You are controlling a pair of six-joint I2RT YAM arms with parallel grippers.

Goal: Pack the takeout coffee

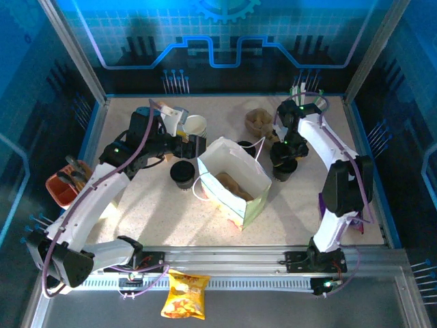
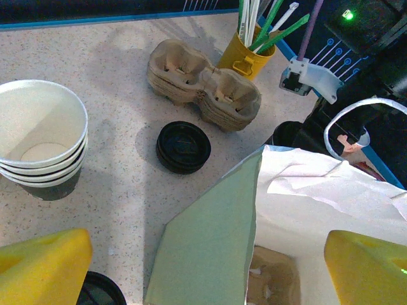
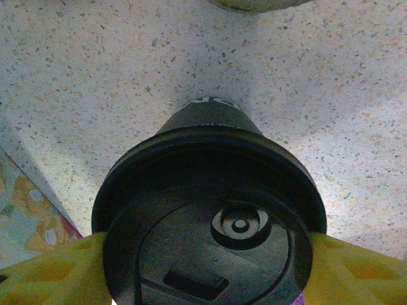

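Observation:
The takeout coffee [image 3: 210, 184], a small cup with a round black lid, stands on the table right of the paper bag [image 1: 232, 181]. My right gripper [image 3: 206, 254] has one yellow finger pressed against each side of the lid. From above, the right gripper [image 1: 283, 158] sits over the takeout coffee [image 1: 285, 169]. My left gripper [image 2: 206, 273] is open above the bag's left rim, nothing between its yellow fingers [image 2: 44, 267]. The left gripper [image 1: 190, 145] hangs just left of the bag. The bag [image 2: 305, 203] stands open with a brown cup carrier [image 2: 273, 283] inside.
Another black-lidded cup [image 1: 183, 174] stands left of the bag. Behind it are a stack of lidless cups [image 2: 41, 136], a stack of black lids [image 2: 183, 146], brown cup carriers [image 2: 203, 82] and a yellow straw holder [image 2: 245, 54]. A chip bag [image 1: 186, 294] lies past the front rail.

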